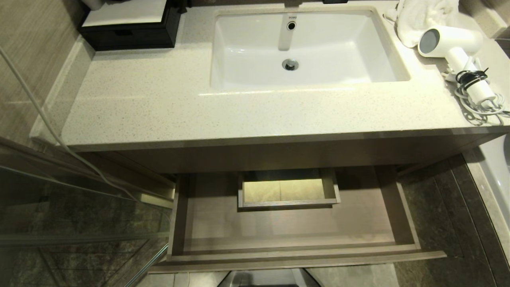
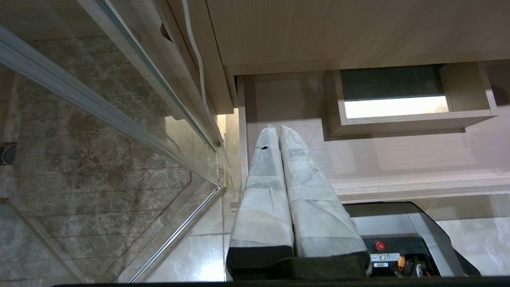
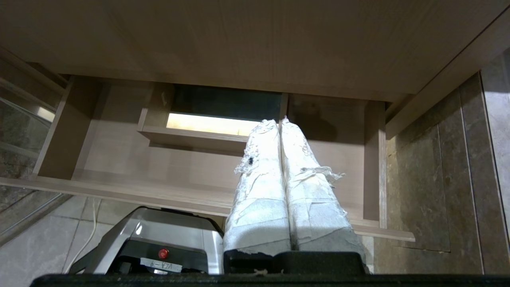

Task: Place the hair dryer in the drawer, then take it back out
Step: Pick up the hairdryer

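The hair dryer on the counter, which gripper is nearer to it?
Right. The hair dryer lies at the counter's right end; the right gripper hangs below by the drawer's right half, the left gripper by its left corner.

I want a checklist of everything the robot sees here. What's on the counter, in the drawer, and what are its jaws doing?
Surface: speckled beige stone counter with white sink.
Job's things: white plastic hair dryer lies on the counter's right end; wide wood-grain drawer is pulled open, nothing in it.
Clutter: white terry towel, black box.
Grippers: left gripper and right gripper low before the drawer, jaws shut, empty.
Cables: dryer's white cord bundled; wall cable.
Surroundings: glass partition, dark tiled floor.
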